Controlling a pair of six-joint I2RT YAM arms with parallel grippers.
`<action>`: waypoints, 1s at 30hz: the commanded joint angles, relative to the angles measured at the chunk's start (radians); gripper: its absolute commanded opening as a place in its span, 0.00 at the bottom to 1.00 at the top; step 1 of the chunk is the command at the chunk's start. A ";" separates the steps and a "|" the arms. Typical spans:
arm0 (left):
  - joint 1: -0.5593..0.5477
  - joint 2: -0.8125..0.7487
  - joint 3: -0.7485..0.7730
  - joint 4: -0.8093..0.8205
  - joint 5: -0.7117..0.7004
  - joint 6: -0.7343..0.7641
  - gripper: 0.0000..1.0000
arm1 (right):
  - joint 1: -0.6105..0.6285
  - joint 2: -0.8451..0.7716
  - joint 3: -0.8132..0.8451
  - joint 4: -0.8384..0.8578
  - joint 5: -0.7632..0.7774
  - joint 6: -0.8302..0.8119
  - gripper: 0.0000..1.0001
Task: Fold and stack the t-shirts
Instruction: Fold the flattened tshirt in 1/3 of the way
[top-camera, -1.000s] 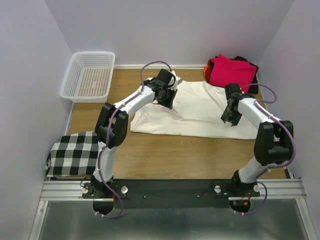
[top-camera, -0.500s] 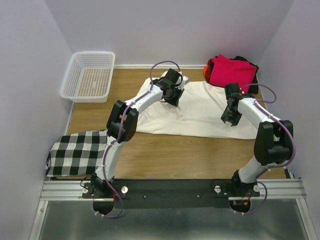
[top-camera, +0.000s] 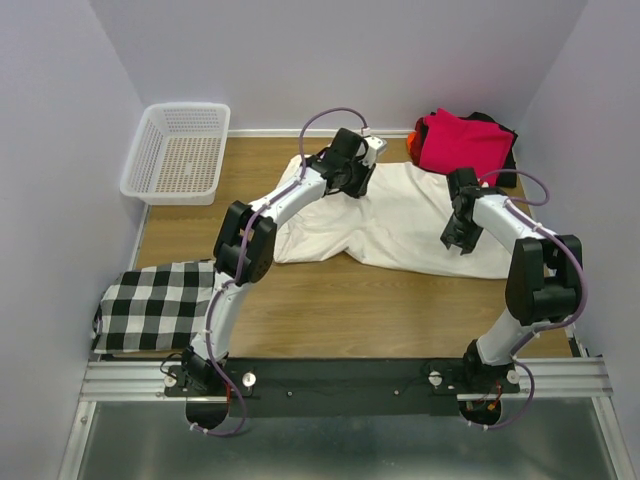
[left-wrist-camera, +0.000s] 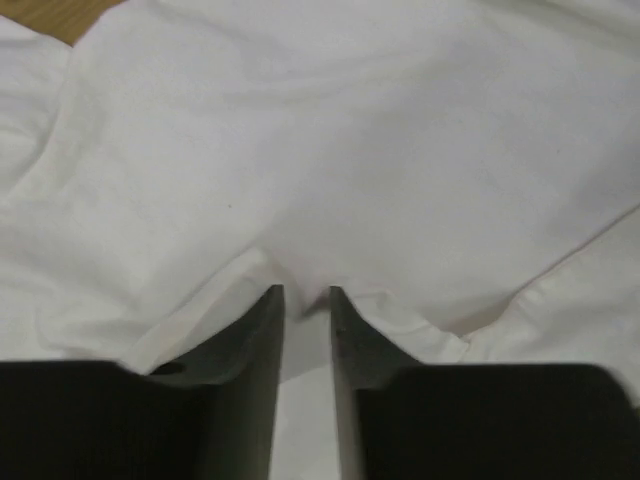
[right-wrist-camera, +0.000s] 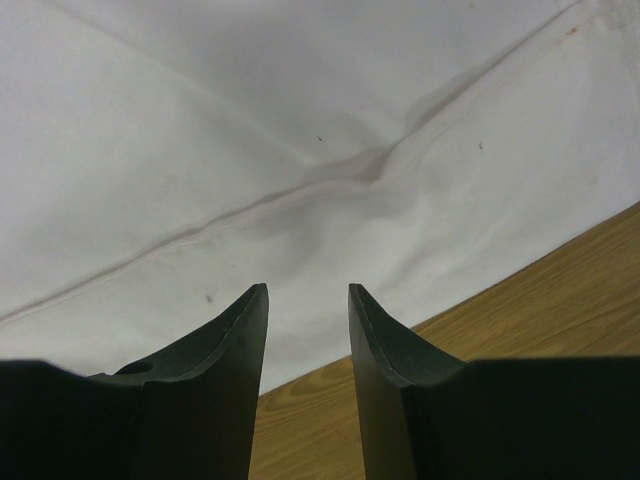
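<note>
A large cream t-shirt (top-camera: 410, 215) lies spread on the wooden table (top-camera: 380, 310), its left part bunched and lifted. My left gripper (top-camera: 362, 168) is over the shirt's back edge; in the left wrist view its jaws (left-wrist-camera: 306, 292) are opening above a fold of the cream fabric (left-wrist-camera: 350, 150). My right gripper (top-camera: 456, 238) hovers over the shirt's right side. In the right wrist view it (right-wrist-camera: 308, 288) is open with nothing between the fingers, above the shirt's hem (right-wrist-camera: 250, 120). A folded magenta-red t-shirt (top-camera: 458, 143) lies on a black one (top-camera: 506, 150) and an orange one (top-camera: 412, 138) at the back right.
A white mesh basket (top-camera: 180, 150) stands at the back left. A black-and-white checked cloth (top-camera: 150, 305) lies at the near left edge. Walls close in on the left, back and right. A metal rail (top-camera: 340, 378) carries both arm bases.
My left arm has swung toward the back right, dragging the cream shirt's left part over with it. The right arm has hardly moved.
</note>
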 joint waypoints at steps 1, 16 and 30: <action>-0.010 -0.037 -0.045 0.114 -0.067 0.020 0.65 | 0.003 0.007 0.021 0.003 -0.010 0.001 0.46; -0.002 -0.252 -0.284 -0.059 -0.348 -0.076 0.95 | 0.004 0.033 0.028 0.012 0.004 -0.005 0.46; 0.073 -0.313 -0.504 -0.162 -0.224 -0.236 0.95 | 0.003 0.110 0.074 0.026 -0.004 -0.030 0.47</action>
